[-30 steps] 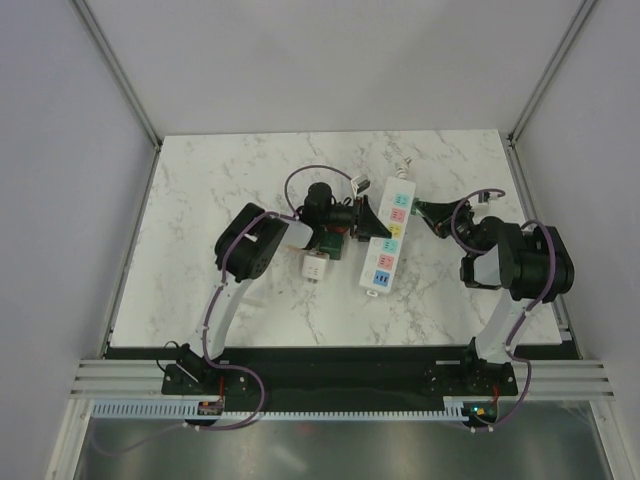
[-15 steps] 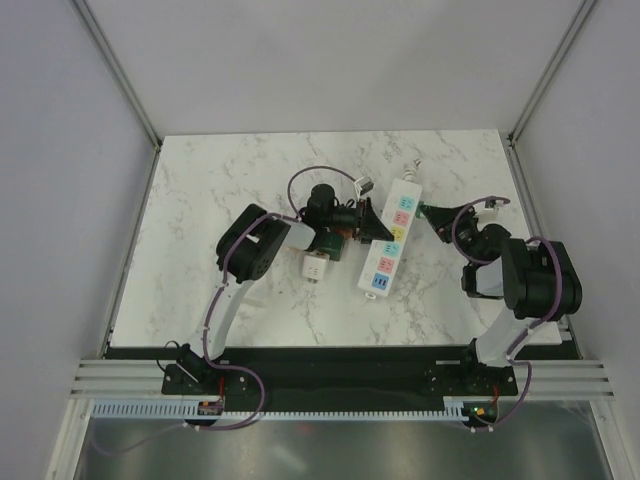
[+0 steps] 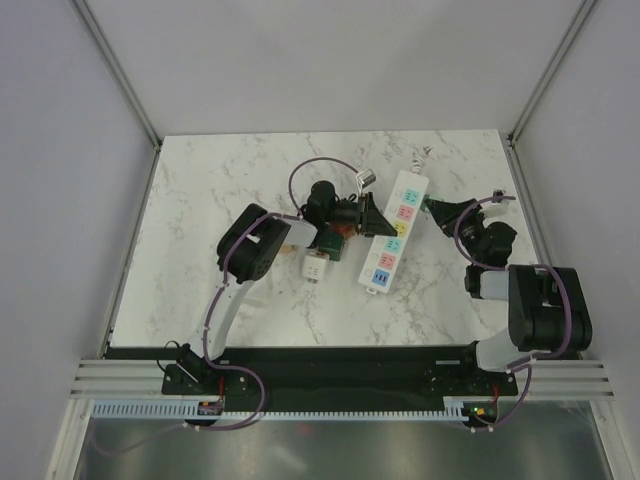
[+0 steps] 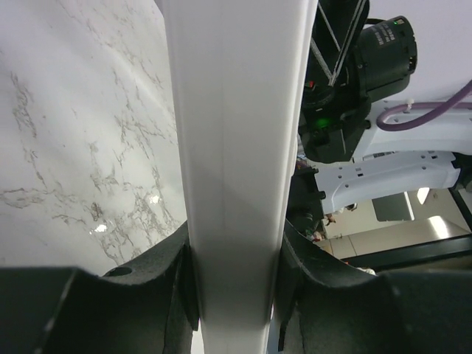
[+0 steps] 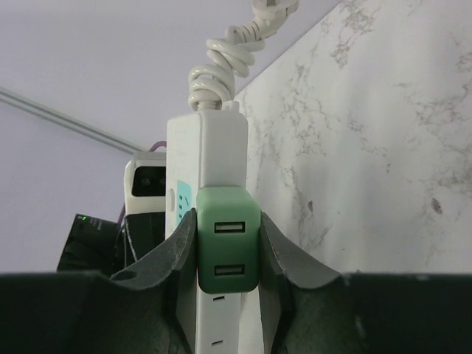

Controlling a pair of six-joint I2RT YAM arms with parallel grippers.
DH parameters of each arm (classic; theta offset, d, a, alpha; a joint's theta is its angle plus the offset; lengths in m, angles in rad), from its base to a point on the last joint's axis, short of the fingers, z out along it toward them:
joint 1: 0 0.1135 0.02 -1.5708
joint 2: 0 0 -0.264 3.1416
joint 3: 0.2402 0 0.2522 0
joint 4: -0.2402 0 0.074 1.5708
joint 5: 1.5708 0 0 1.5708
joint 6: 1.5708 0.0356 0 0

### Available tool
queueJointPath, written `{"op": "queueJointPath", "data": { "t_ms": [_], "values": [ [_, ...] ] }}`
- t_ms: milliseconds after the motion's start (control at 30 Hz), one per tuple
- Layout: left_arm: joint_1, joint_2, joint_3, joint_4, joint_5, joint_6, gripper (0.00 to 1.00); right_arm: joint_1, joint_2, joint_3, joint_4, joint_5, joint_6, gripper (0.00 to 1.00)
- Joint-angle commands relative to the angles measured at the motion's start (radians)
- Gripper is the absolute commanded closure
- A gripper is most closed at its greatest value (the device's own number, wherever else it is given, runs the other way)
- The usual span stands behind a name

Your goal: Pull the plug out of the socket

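The right hand (image 5: 228, 254) is clamped on the green plug (image 5: 228, 221), one dark finger (image 5: 276, 251) pressed on each side of it. The two small ports of the plug look back toward the wrist. Just behind the plug, and touching it, is the power strip (image 5: 210, 147); the plug sits against its narrow side. I cannot tell if the pins are in or out. Beyond the hand, at the far end of the strip, a white coiled cord (image 5: 221, 55) goes up.

The left hand (image 4: 234, 284) is clamped on the same strip (image 4: 236, 147) from the other side, and its fingers (image 4: 166, 287) press the white body between them.

From above, the strip (image 3: 392, 235) is held slanted above the marble surface (image 3: 220, 190), between the left hand (image 3: 372, 215) and the right hand (image 3: 432, 208). The two hands face each other across it. Behind the left hand, close to its arm, a small white cube plug (image 3: 314, 267) lies beside a dark green one on the surface, well apart from the strip
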Motion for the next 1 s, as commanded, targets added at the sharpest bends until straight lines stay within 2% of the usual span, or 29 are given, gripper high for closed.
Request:
{"op": "queueJointPath", "data": {
  "t_ms": [0,33,133,233,367,600,833,867,967],
  "values": [
    [0.024,-0.060,0.029,0.169,-0.012,-0.037,0.98,-0.023,0.100,0.000,0.377,-0.142,0.053,1.00],
    [0.024,-0.071,0.024,0.180,-0.011,-0.040,0.98,-0.026,0.138,-0.002,0.535,-0.165,0.091,1.00],
    [0.025,-0.082,0.027,0.214,-0.012,-0.066,0.98,-0.026,0.146,0.008,0.650,-0.217,0.179,1.00],
    [0.031,-0.094,0.026,0.301,-0.028,-0.137,0.98,-0.030,0.120,0.017,0.661,-0.240,0.182,1.00],
    [0.036,-0.103,0.023,0.473,-0.064,-0.307,0.98,-0.027,0.085,0.046,0.662,-0.283,0.190,1.00],
    [0.034,-0.151,-0.014,0.562,-0.109,-0.375,0.98,-0.032,0.017,0.097,0.661,-0.285,0.239,1.00],
    [0.034,-0.146,-0.025,0.564,-0.144,-0.372,0.98,-0.055,-0.041,-0.020,0.653,-0.019,0.269,1.00],
    [0.034,-0.145,-0.027,0.564,-0.141,-0.372,0.98,-0.056,-0.044,-0.066,0.648,0.088,0.309,1.00],
    [0.036,-0.151,-0.033,0.536,-0.132,-0.347,0.98,-0.056,-0.038,-0.098,0.651,0.169,0.372,1.00]
  ]
}}
